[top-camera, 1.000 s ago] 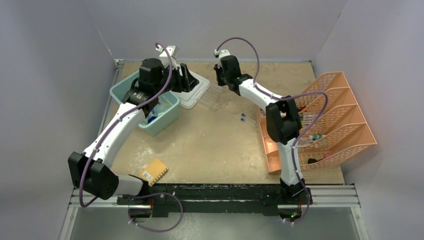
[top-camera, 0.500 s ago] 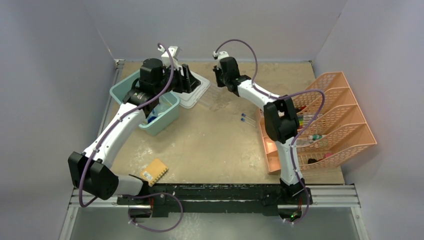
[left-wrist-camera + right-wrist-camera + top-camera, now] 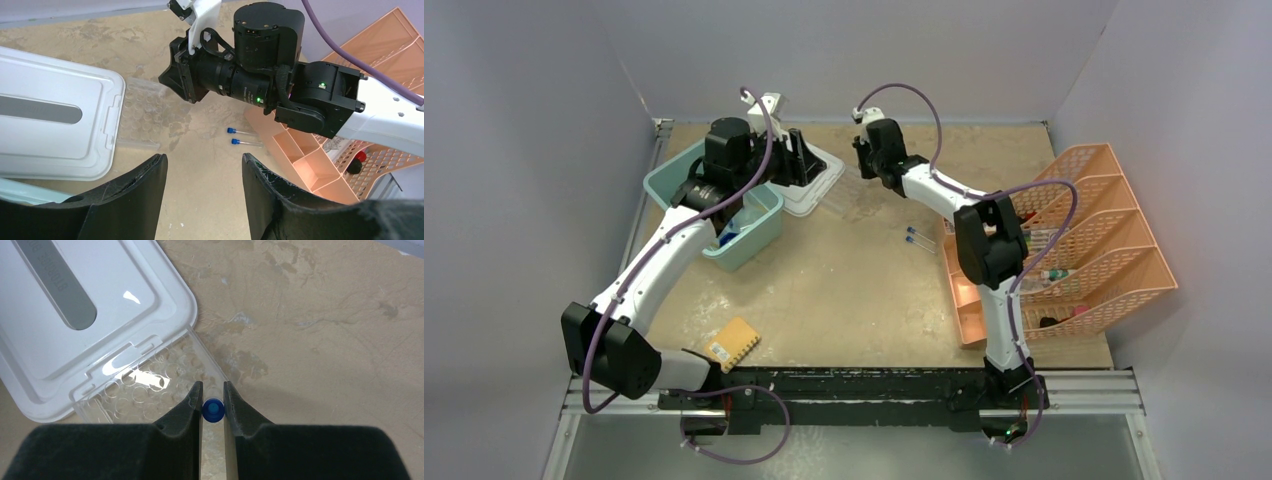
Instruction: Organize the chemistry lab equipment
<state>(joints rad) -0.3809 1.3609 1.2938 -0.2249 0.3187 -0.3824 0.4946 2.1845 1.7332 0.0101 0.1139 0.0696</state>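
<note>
Between the right gripper's [image 3: 213,401] fingers, pinched, sits a blue-capped test tube [image 3: 213,410], above the clear tube rack's [image 3: 145,390] edge; lowered off-centre, it could strike the rim and shove the rack; left gripper [image 3: 202,172] hangs spread.

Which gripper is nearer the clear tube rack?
Right. The right gripper hangs at the edge of the clear tube rack, shut on a blue-capped test tube; the left gripper sits back from it, open, by the white lid.
</note>
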